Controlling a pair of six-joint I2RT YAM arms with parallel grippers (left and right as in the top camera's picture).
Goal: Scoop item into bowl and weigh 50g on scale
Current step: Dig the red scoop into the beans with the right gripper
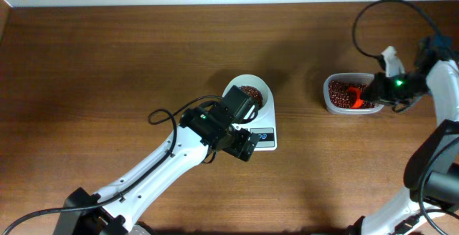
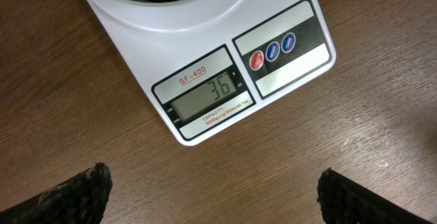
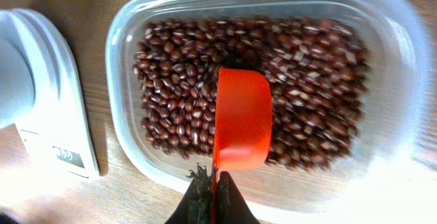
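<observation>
Orange plastic scoop point(image 3: 240, 118): handle pinched in the closed fingers of the right gripper point(image 3: 212, 197), cup lying on the beans point(image 3: 171, 108) inside the clear container point(image 3: 123, 39), long axis pointing away from the wrist. White bowl point(image 2: 171, 5), partly filled, sits on the scale point(image 2: 287, 74), left of the container with bare table point(image 1: 107, 63) between. Display point(image 2: 208, 98) reads 36, so more beans seem needed. Left gripper point(image 2: 215, 197), wide open and empty, hovers at the scale's front; its arm may crowd the pour.
</observation>
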